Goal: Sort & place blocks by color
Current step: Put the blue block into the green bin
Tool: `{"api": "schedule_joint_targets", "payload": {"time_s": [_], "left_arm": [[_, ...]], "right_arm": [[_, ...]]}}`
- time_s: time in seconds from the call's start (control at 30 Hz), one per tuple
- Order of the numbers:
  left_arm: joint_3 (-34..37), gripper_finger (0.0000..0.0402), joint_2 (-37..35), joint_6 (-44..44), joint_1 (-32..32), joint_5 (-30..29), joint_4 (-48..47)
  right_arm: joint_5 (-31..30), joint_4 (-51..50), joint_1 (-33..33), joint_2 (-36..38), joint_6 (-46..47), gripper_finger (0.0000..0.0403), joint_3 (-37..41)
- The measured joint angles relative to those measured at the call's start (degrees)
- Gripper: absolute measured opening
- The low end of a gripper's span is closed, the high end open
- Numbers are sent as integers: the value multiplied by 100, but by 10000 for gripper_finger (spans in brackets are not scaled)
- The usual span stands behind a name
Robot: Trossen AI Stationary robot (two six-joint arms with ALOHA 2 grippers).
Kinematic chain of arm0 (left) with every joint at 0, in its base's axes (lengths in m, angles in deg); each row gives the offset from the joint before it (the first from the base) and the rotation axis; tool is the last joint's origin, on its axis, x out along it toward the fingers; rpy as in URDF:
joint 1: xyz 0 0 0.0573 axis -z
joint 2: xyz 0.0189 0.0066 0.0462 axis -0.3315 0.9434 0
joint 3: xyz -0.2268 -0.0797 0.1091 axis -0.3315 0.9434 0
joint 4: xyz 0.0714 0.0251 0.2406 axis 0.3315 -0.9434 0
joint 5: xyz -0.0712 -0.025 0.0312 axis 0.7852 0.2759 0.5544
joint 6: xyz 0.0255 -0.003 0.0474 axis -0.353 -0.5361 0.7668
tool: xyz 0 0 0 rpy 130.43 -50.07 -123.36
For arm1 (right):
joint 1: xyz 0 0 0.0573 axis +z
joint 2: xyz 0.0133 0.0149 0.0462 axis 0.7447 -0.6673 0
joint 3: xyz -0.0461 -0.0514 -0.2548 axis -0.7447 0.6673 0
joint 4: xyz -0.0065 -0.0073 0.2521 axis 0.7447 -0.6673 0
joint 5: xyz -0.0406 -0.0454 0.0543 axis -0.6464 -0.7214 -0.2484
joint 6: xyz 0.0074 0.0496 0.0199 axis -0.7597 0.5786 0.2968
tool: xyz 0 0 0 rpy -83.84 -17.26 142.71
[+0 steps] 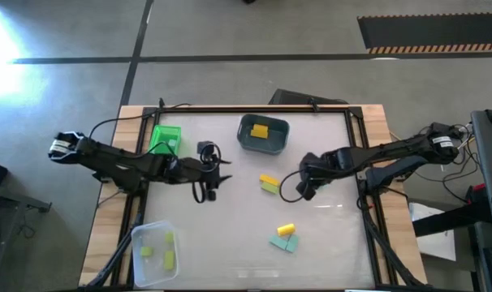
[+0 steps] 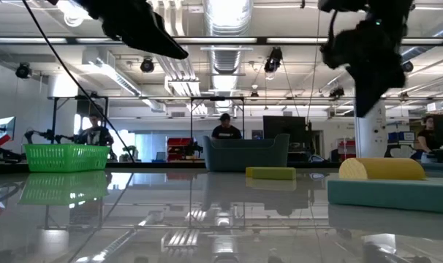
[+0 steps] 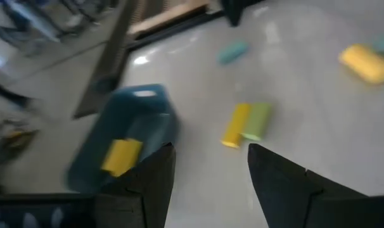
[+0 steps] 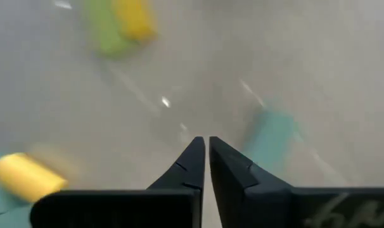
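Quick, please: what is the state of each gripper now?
Left gripper: open, holding nothing.
Right gripper: closed, holding nothing.

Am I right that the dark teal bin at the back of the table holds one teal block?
Not quite: the block in the dark teal bin at the back of the table is yellow, not teal. The high view shows this.

Two dark jointed arms, black trailing cables, white wrist bands, tapered black fingers
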Motion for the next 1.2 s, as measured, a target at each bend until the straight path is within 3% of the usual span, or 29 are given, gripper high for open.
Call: {"api": "schedule_joint_targets", "payload": {"time_s": [0.13, 0.33, 0.63, 0.87, 1.2], "left_arm": [[42, 183, 0, 282, -104, -384, 85], [44, 183, -38, 351, -129, -519, -11], [52, 183, -49, 464, -134, -518, 69], [97, 183, -30, 606, -140, -518, 277], [78, 183, -14, 660, -162, -518, 656]], "right_arm": [[9, -533, 35, 0, 790, 51, 145], [-473, -466, 26, -28, 1478, 147, 603], [-492, 463, 26, -28, 2177, 250, 1490], [-490, 835, 28, -22, 2529, 262, 1982], [-807, 1323, 37, -17, 2057, 227, 2283]]}}
